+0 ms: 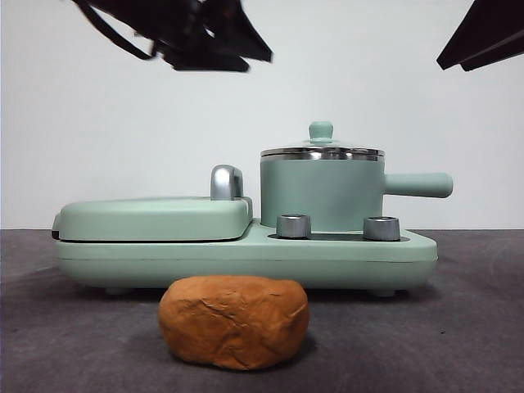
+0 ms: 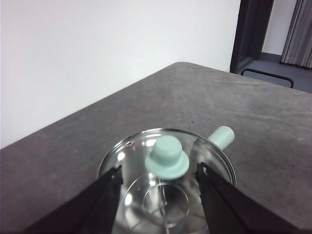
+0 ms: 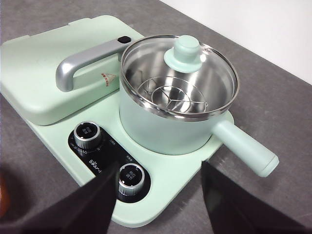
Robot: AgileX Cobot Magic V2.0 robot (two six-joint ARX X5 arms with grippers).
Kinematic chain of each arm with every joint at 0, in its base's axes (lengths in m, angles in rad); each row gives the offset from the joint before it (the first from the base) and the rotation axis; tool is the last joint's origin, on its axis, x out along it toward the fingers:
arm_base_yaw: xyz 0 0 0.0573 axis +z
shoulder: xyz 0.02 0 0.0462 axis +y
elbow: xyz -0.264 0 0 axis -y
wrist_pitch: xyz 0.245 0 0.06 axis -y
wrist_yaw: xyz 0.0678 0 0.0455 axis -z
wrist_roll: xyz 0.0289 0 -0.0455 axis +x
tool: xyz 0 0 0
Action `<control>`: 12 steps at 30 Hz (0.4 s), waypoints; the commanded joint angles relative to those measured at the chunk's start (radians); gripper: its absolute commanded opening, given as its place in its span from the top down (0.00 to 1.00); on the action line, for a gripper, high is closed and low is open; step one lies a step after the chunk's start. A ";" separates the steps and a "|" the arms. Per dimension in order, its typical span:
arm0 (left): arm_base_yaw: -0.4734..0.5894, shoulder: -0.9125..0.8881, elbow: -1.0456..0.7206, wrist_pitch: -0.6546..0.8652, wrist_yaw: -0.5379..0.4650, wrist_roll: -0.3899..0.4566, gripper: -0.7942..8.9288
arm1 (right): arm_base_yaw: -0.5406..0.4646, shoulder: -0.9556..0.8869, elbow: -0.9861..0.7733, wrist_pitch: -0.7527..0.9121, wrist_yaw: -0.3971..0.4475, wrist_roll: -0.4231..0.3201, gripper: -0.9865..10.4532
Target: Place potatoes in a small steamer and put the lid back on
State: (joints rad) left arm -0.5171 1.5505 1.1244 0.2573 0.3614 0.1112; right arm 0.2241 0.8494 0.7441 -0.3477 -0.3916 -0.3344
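Note:
The orange-brown potato point(image 1: 233, 321) lies on the table in front of the appliance. The small steamer point(image 1: 319, 192), a mint-green pot, stands on the base with its handle point(image 1: 417, 184) pointing right. The glass lid point(image 3: 187, 53) rests on its rim, and a wire rack shows through the glass. My left gripper point(image 2: 158, 173) hangs open above the lid, with the mint knob point(image 2: 168, 156) showing between its jaws and untouched. My right gripper point(image 3: 158, 170) is open and holds nothing, high over the front of the base.
The flat mint-green griddle point(image 1: 155, 217) with its chrome handle point(image 1: 225, 182) sits left of the pot on the same base point(image 1: 246, 258). Two steel dials point(image 1: 293, 226) stand at the base's front. Both arms show as dark shapes at the top corners point(image 1: 205, 37).

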 commanded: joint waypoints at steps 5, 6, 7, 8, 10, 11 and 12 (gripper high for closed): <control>-0.043 0.164 0.171 0.003 -0.002 -0.003 0.66 | 0.005 0.005 0.021 0.010 0.001 0.021 0.68; -0.046 0.183 0.193 -0.001 -0.002 -0.003 0.66 | 0.005 0.005 0.021 0.010 0.000 0.020 0.68; -0.050 0.202 0.213 -0.002 -0.002 -0.004 0.66 | 0.005 0.005 0.021 0.010 0.000 0.021 0.68; -0.054 0.219 0.228 -0.001 -0.002 -0.003 0.66 | 0.005 0.005 0.021 0.010 0.001 0.020 0.68; -0.062 0.254 0.263 -0.003 -0.002 -0.004 0.66 | 0.005 0.005 0.021 0.010 0.002 0.020 0.68; -0.065 0.267 0.275 -0.002 -0.002 -0.004 0.66 | 0.005 0.005 0.021 0.010 0.005 0.020 0.68; -0.067 0.282 0.288 -0.002 -0.002 -0.004 0.66 | 0.005 0.005 0.021 0.010 0.007 0.020 0.68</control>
State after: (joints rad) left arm -0.5747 1.8072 1.3876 0.2474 0.3618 0.1112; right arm 0.2241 0.8494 0.7441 -0.3477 -0.3882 -0.3317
